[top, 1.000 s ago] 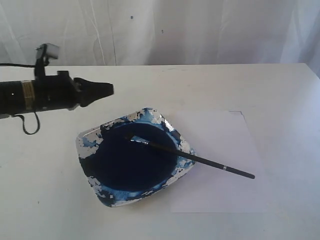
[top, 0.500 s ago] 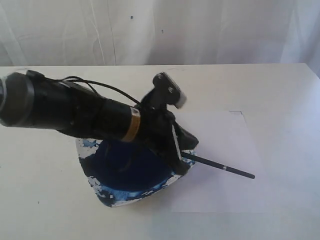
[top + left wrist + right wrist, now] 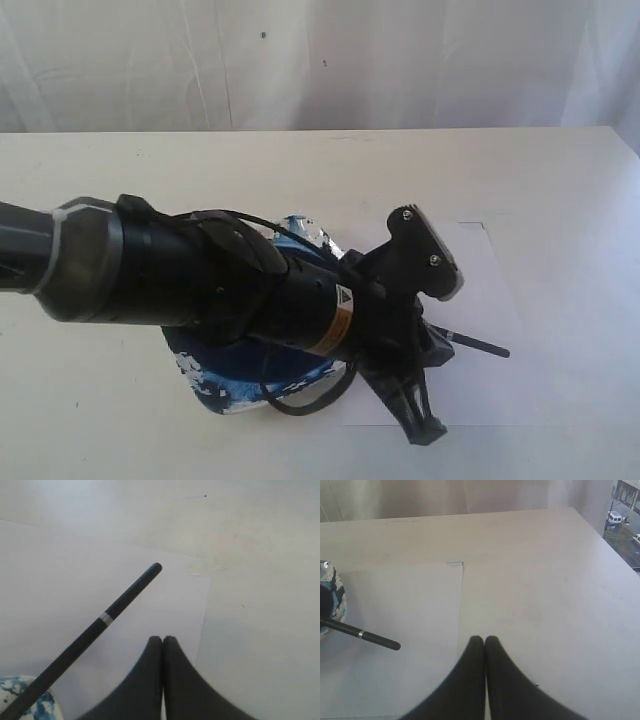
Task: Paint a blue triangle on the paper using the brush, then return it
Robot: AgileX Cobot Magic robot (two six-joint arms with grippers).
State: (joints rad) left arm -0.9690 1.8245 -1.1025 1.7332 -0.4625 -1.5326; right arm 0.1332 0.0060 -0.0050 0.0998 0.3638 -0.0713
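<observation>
Starting at the left, what fills the exterior view?

The left arm (image 3: pixel 200 280), a thick black tube lying across the scene from the left edge to the middle. It covers most of the paint dish (image 3: pixel 212 385). Only parts of the blue-and-white rim and some blue paint show above and below it.

And its pincer?

The left gripper (image 3: pixel 162 641) hangs over the paper (image 3: pixel 480 280) with its two dark fingers pressed together and nothing between them. In the left wrist view it is near the brush (image 3: pixel 482 346) but apart from it.

Where does the brush lie?

Flat and slanted. The handle end with the silver band rests on the paper, and the other end runs toward the dish. The bristles are hidden behind the arm.

The paper?

Just right of the dish, flat on the white table (image 3: pixel 580 190).

And the right-hand pincer?

Only its own camera shows the right gripper (image 3: pixel 484 641). Its fingers are closed tip to tip and empty, above the table near the paper's edge and well apart from the brush.
</observation>
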